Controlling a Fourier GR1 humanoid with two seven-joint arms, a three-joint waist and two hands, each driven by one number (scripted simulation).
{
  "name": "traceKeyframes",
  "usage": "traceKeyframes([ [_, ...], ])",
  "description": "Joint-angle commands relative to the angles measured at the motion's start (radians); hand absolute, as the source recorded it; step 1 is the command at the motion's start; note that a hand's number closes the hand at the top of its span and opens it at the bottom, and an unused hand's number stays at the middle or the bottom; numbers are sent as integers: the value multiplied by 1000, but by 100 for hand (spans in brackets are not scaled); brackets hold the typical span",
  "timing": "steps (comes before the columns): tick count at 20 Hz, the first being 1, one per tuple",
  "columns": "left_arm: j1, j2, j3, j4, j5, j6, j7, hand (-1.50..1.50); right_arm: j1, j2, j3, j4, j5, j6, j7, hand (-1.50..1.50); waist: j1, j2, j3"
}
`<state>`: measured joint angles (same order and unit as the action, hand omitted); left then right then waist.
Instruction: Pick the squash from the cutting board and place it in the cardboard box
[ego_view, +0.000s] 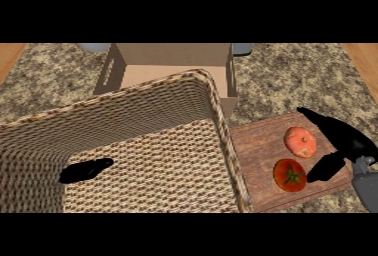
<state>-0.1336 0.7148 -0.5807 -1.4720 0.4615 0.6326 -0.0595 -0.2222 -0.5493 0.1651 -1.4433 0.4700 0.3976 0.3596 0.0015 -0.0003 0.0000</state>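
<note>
The right hand (341, 144) is open and spread wide at the right edge of the cutting board (255, 147), just beside the squash (300, 141) on the board's far part, and it does not grip it yet. Its thumb is very near the tomato (290, 175) on the board's near part, so closing may catch or push the wrong one. The cardboard box (173, 55) stands beyond the board's left corner, behind the high rim of the wicker basket (221, 120), which a carried squash could strike.
</note>
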Motion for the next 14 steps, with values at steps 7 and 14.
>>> traceKeyframes([
  [7, 68, -11, 127, -68, -79, -124, 53, 0, -18, 61, -48, 119, 95, -5, -84, -150, 5, 0, 0],
  [14, 61, -132, 150, -6, -188, -130, 51, 0, 1, 111, -23, 82, 163, 36, -56, -150, -1, -1, 0],
])
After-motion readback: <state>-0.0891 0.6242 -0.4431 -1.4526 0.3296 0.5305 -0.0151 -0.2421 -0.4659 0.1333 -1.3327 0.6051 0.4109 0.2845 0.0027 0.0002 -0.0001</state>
